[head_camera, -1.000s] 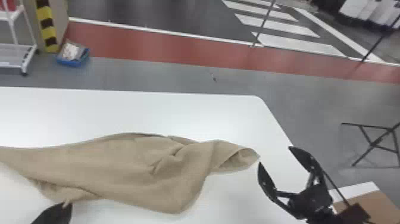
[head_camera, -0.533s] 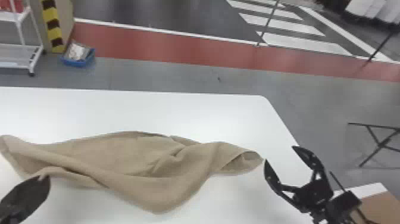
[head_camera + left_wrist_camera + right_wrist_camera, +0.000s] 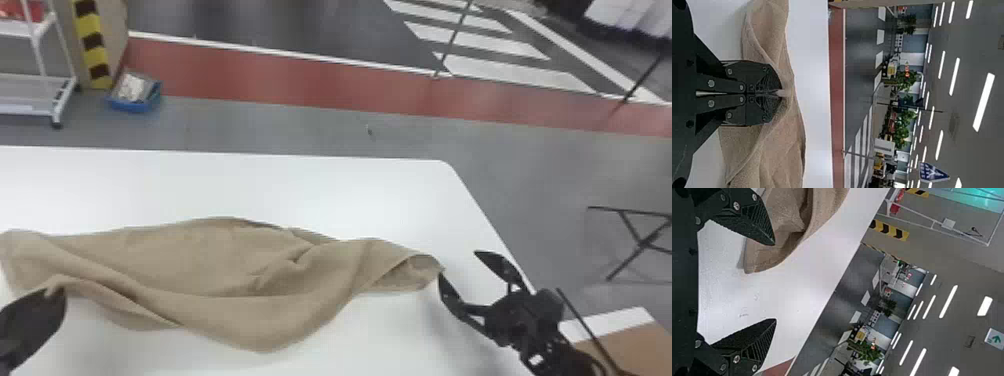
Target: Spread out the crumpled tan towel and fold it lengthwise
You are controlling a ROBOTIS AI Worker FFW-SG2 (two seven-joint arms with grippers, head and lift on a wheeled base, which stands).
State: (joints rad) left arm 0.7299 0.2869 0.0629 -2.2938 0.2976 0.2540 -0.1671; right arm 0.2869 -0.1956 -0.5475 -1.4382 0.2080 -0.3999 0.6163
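White tabletop [image 3: 310,190] lies beneath the crumpled tan towel [image 3: 200,265]. Near the towel's left end, the left gripper [image 3: 59,292] pinches its near side; by the towel's right end, the right gripper [image 3: 459,264] holds its fingers wide apart.

green arrow [image 3: 996,338], on white sign [image 3: 994,344]

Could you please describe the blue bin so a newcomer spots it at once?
Beyond the white table, on the gray floor, find the yellow-and-black striped post. The bin sits right of its foot, blue unlike the white rack nearby.
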